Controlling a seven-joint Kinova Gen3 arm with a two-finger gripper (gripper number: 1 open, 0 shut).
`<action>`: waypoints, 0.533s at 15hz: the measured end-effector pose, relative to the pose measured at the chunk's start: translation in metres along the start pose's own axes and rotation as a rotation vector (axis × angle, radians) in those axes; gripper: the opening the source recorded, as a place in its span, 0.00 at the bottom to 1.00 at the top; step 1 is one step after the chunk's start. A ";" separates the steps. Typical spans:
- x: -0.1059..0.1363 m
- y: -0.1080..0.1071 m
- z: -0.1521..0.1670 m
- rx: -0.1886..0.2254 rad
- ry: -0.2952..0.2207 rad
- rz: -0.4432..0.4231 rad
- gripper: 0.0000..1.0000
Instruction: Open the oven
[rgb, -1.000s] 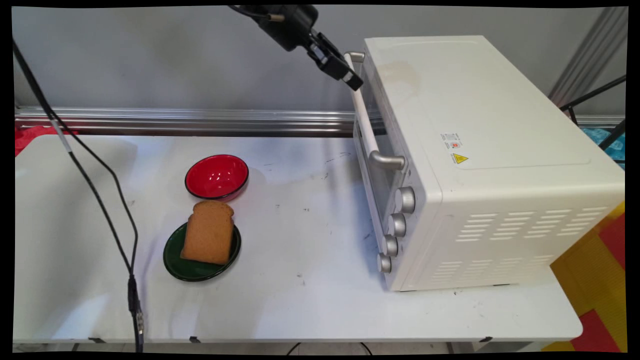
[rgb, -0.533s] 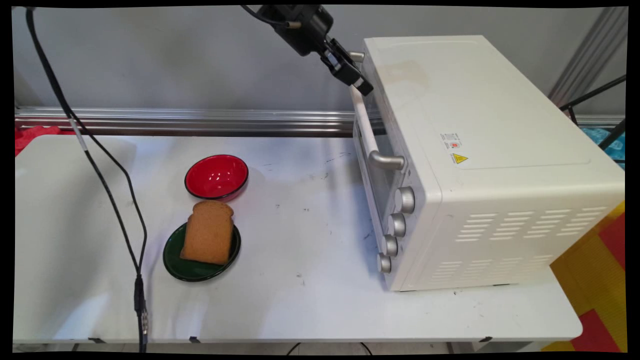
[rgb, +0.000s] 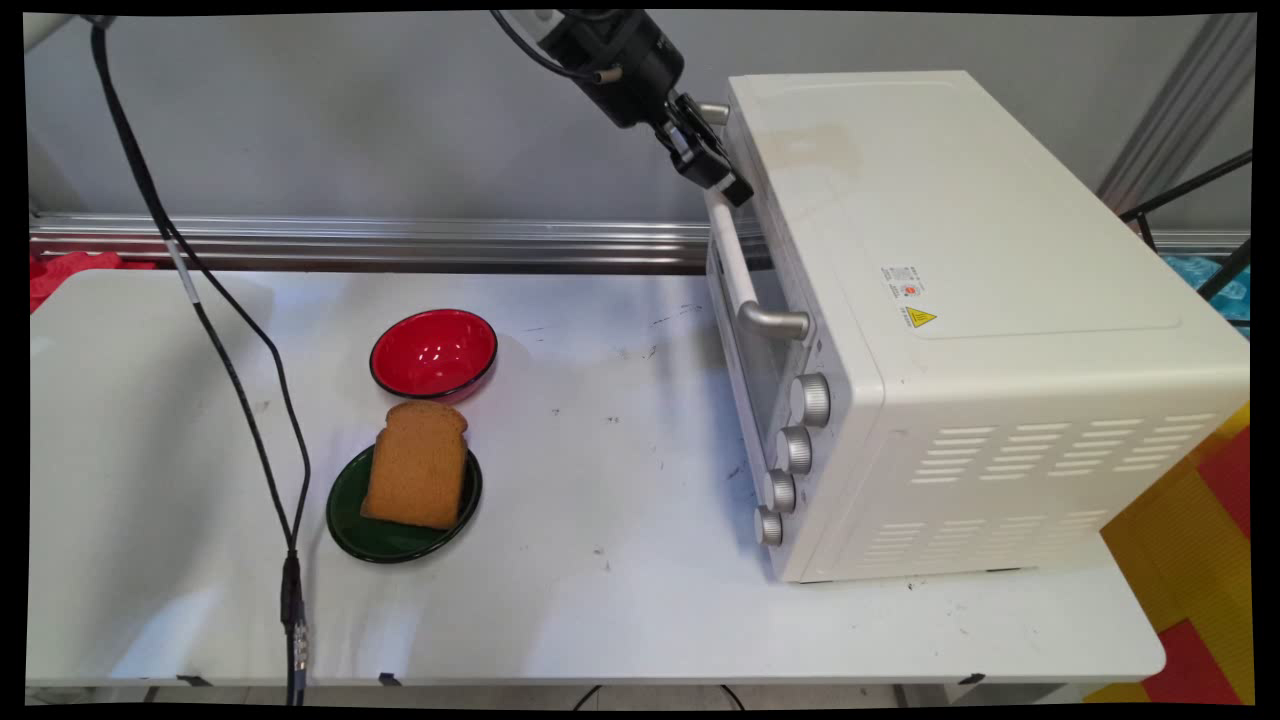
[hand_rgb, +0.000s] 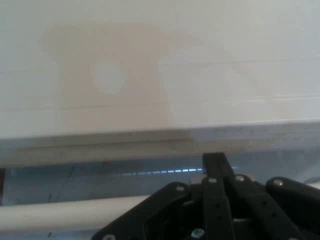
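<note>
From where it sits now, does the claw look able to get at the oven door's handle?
Probably yes. The claw is already at the far end of the white handle on the oven, and nothing stands between them. Whether it grips the bar cannot be told.

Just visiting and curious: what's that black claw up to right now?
Gripper at far end of oven door handle; fingers open or shut, cannot tell. Oven door shut. Toast on green plate, red bowl beside, well clear.
</note>
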 end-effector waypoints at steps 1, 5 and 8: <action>0.001 0.000 0.003 0.003 -0.003 0.007 0.00; 0.001 0.000 0.011 0.013 -0.015 0.025 0.00; -0.004 0.002 0.012 0.013 -0.039 0.045 0.00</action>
